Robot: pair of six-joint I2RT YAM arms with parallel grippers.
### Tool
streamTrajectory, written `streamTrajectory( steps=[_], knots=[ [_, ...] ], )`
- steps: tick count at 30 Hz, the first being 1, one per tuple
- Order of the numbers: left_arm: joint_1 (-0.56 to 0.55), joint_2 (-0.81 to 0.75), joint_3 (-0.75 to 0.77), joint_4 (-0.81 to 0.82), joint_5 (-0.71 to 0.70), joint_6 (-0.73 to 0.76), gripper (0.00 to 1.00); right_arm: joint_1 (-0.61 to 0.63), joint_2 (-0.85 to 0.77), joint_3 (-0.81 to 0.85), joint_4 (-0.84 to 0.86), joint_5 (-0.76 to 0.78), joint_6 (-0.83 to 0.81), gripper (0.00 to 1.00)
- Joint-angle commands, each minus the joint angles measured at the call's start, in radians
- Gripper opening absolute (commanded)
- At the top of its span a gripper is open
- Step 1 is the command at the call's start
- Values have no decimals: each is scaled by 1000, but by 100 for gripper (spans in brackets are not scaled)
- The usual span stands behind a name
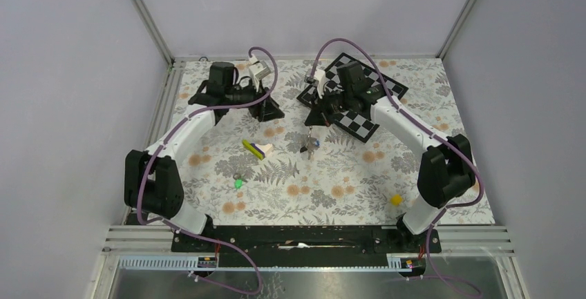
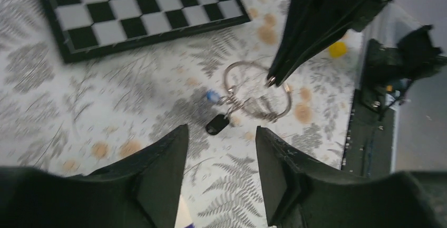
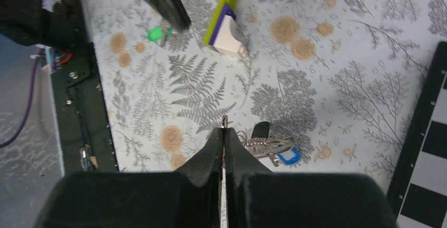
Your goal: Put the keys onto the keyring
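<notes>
blue and black keys point(image 2: 217, 124) on keyring point(image 2: 289, 97)

Illumination was bright, even and diffuse, coming from above. The white fern-printed table surface point(image 1: 325, 175) carried only faint, soft shadows beneath the arms. The top view was sharp. The left wrist view was motion-blurred, smearing the thin silver wire keyring point(image 2: 261, 115). The right wrist view was sharper, but its near black gripper fingers point(image 3: 208, 159) were out of focus.

Pale grey walls point(image 1: 297, 9), framed by aluminium corner posts point(image 1: 145, 12), enclose a table spread with a fern-and-flower print cloth point(image 1: 325, 175) under soft, even light. A black mounting rail point(image 1: 297, 238) runs along its near edge.
</notes>
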Motion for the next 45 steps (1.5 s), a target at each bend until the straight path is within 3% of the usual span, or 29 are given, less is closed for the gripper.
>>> streamTrajectory(
  steps=[1, 7, 14, 20, 37, 45],
  knots=[
    [-55, 16, 91, 35, 208, -26, 51, -5, -56, 75, -30, -188, 49, 0],
    [-97, 27, 115, 36, 307, -26, 49, -5, -64, 85, -41, -291, 64, 0],
    [-131, 25, 101, 36, 330, -49, 34, -5, -63, 80, -25, -343, 84, 0],
    [-137, 22, 88, 36, 338, -52, 29, -5, -58, 65, 7, -378, 116, 0],
    [-138, 26, 80, 36, 380, -60, 24, -32, -63, 24, 75, -412, 177, 0],
    [-144, 43, 96, 35, 375, -72, 26, -32, -63, 17, 91, -422, 189, 0]
  ],
)
